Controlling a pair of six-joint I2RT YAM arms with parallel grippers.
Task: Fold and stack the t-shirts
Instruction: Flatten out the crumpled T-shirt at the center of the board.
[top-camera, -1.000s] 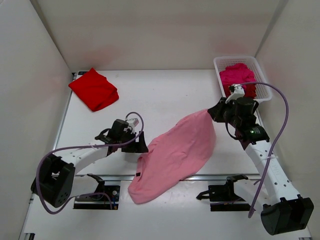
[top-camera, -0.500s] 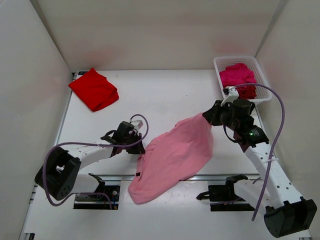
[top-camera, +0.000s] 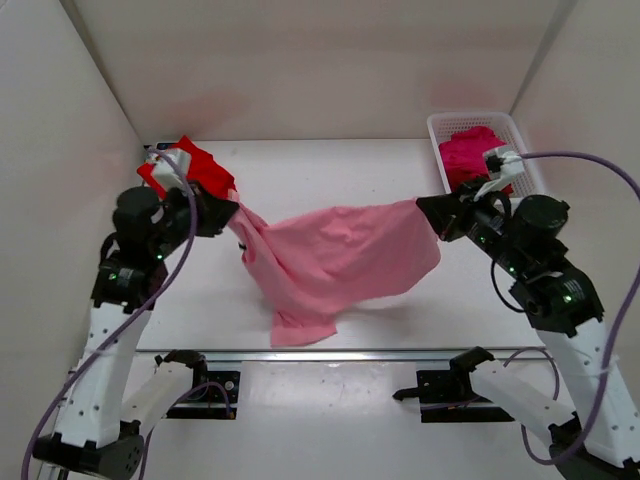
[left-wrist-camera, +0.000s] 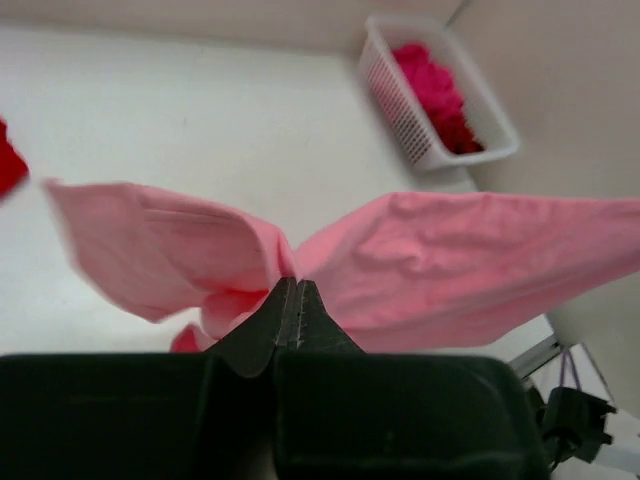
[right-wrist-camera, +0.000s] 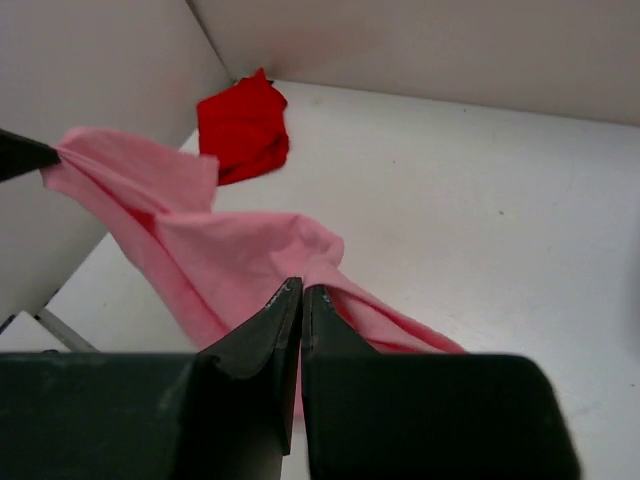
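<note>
A light pink t-shirt (top-camera: 335, 255) hangs stretched in the air between both arms, its lower part drooping to the table. My left gripper (top-camera: 233, 213) is shut on its left end (left-wrist-camera: 270, 255). The right gripper (top-camera: 428, 210) is shut on its right end (right-wrist-camera: 320, 265). A bright red t-shirt (top-camera: 205, 170) lies folded at the back left, partly hidden behind my left arm; it also shows in the right wrist view (right-wrist-camera: 243, 125). A magenta t-shirt (top-camera: 470, 155) lies crumpled in the white basket (top-camera: 525, 150), and the left wrist view catches it too (left-wrist-camera: 435, 90).
The white lattice basket (left-wrist-camera: 395, 105) stands at the back right corner. White walls close in the table on the left, back and right. A metal rail (top-camera: 320, 352) runs along the near edge of the table.
My left gripper has shut on the pink shirt's left end and risen toward the back left. The right gripper has also lifted, so the shirt now hangs stretched between them.
</note>
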